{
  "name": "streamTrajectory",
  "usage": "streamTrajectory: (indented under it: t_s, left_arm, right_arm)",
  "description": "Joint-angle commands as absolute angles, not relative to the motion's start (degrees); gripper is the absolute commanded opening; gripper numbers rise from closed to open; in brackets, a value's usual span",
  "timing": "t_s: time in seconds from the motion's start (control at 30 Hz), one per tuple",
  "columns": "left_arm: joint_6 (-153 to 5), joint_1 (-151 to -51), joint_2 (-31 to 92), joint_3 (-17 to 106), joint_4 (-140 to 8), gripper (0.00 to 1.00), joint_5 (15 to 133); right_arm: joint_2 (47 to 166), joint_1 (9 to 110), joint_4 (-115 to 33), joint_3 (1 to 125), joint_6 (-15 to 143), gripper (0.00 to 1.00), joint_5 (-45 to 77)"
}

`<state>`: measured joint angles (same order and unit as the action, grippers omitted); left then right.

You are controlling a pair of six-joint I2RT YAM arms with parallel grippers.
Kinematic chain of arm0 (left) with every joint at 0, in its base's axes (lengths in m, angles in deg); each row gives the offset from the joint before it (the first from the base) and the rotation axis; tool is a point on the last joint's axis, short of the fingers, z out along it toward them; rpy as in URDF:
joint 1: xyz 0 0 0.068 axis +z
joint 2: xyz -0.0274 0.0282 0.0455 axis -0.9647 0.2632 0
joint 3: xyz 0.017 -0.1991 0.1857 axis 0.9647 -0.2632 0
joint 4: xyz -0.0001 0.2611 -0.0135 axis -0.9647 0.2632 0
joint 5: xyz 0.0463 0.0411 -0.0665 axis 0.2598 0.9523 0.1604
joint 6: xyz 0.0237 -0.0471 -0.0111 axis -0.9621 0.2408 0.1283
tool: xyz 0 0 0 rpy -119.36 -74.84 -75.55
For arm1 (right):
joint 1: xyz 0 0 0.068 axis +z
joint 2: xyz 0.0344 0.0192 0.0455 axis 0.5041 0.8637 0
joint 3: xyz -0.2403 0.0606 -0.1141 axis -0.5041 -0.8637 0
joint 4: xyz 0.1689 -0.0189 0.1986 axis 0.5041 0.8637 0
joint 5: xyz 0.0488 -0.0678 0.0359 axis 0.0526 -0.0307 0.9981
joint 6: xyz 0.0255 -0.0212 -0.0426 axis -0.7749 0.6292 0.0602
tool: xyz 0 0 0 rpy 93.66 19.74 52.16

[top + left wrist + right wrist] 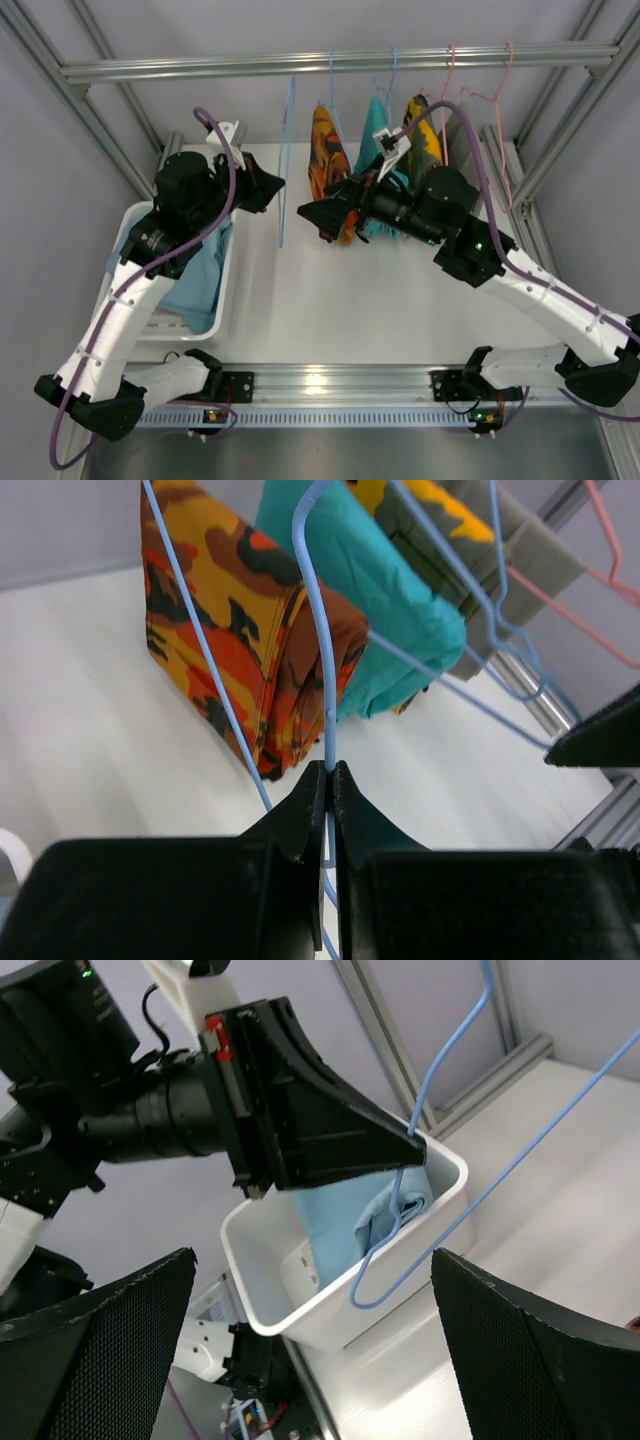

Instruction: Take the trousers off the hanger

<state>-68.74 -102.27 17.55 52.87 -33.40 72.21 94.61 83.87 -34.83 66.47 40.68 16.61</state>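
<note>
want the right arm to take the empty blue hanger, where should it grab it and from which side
The long straight wire of the hanger, clear of the left gripper shut on its other side. Likely bring the open right gripper in from the right, jaws across the wire: it is thin, so a crosswise pinch catches it.

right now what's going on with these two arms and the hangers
The left gripper is clamped shut on the wire of the light blue hanger, which is bare. The sky-blue trousers lie in the white bin on the left side of the table, so they look to be off the hanger already. The right gripper is wide open and holds nothing. It sits in front of the orange-patterned garment and the teal garment, which hang from other hangers.
</note>
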Motion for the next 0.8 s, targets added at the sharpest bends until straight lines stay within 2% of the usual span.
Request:
streamTrajectory:
  t_s: [0.0, 0.4, 0.77]
  left_arm:
    - [-68.1, -102.1, 20.4, 59.2, -37.6, 0.00, 74.1]
    - [-61.3, -96.7, 38.6, 76.7, -36.9, 0.00, 72.3]
    - [-55.0, -92.2, 39.7, 68.8, -41.1, 0.00, 68.5]
  right_arm:
    - [90.5, 83.4, -38.6, 67.6, 50.3, 0.99, 16.9]
    - [85.6, 80.1, -28.9, 71.7, 54.2, 0.99, 9.3]
    - [83.1, 70.2, -25.9, 70.2, 48.7, 1.00, 15.5]
